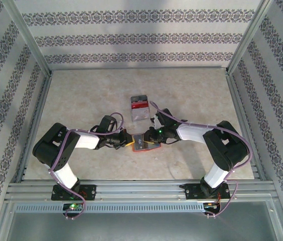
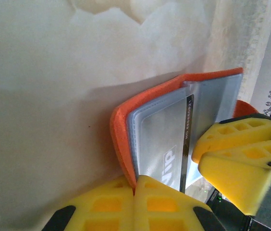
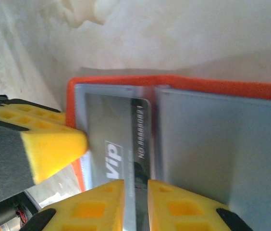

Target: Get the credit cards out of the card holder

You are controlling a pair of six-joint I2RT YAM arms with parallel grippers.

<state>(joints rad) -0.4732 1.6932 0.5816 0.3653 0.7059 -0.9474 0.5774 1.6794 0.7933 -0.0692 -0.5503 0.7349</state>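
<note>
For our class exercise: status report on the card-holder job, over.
Status: left gripper shut on card holder cover; right gripper part open around Vip card; nothing blocking.

In the top view the card holder (image 1: pixel 142 144) is covered in large part by the left gripper (image 1: pixel 128 143) and the right gripper (image 1: pixel 154 138), and the contents of the clear tray (image 1: pixel 139 107) are too small to be told. At the right wrist, the lower end of the card (image 3: pixel 121 139) is hidden between yellow fingers (image 3: pixel 102 207), and one flap is cut off by the right edge.
</note>
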